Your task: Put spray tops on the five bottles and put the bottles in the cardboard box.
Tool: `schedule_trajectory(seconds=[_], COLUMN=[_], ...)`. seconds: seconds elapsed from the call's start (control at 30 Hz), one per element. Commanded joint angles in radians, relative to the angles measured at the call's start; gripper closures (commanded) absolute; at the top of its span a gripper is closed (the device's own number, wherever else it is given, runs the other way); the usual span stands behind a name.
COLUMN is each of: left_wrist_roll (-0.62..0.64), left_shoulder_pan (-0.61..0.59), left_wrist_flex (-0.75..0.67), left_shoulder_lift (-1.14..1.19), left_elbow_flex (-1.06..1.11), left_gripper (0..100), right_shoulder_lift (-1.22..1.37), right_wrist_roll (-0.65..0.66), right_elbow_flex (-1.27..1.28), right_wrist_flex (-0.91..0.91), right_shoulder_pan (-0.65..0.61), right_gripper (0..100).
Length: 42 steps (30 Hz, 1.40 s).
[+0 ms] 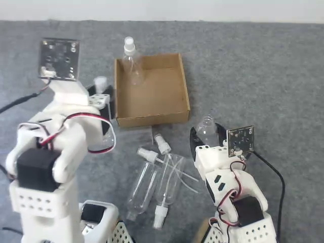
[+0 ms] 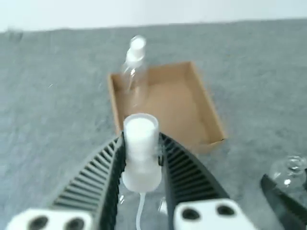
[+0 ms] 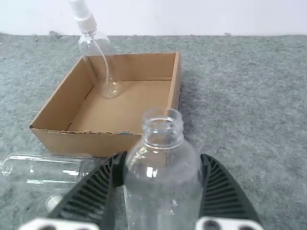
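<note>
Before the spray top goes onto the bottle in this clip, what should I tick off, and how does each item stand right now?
1. Top held: the left gripper is shut on the spray top: ok.
2. Bottle held: the right gripper is shut on the open bottle, which is upright: ok.
3. The neck is bare, ready for a top: ok.
4. Top lined up above the neck: not ok. In the high view they are apart, the top left of the cardboard box and the bottle off its front right corner.
5. The dip tube is straight: cannot tell.
6. Room in the box beside the capped bottle: ok.
</note>
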Motion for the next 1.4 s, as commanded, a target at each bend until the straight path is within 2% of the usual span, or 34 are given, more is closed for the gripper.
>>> schedule_trajectory(seconds=[0.0,0.27,0.37,0.5,0.67,0.9,1.0,1.2,1.37], left_wrist_roll=[0.037,0.038,0.074,0.098,0.098,0.101,0.147,0.184,0.192], left_shoulder_pan=[0.074,0.161,0.18,0.236,0.308,0.325,0.325,0.327,0.327], left_wrist_flex=[-0.091,-0.213,-0.273,-0.315,-0.388,-0.574,-0.632,-0.652,-0.652], left_shoulder_lift=[-0.028,-0.028,-0.028,-0.028,-0.029,-0.029,-0.029,-0.029,-0.029], left_elbow_flex=[-0.051,-0.051,-0.05,-0.05,-0.008,0.117,0.153,0.189,0.208], left_gripper=[99,99,99,99,99,99,99,99,99], right_shoulder_lift=[-0.016,-0.016,-0.016,-0.016,-0.016,-0.016,-0.016,-0.016,-0.016], right_wrist_roll=[0.071,0.095,0.098,0.18,0.195,0.198,0.198,0.269,0.269], right_elbow_flex=[-0.032,-0.029,-0.029,-0.026,-0.028,-0.025,-0.015,0.034,0.044], right_wrist_flex=[-0.021,-0.022,-0.024,-0.024,-0.025,-0.042,-0.05,-0.101,-0.119], right_shoulder_pan=[0.001,-0.001,-0.004,-0.007,-0.008,-0.053,-0.064,-0.105,-0.116], right_gripper=[88.4,88.4,88.4,88.4,88.4,88.4,88.4,88.4,88.4])
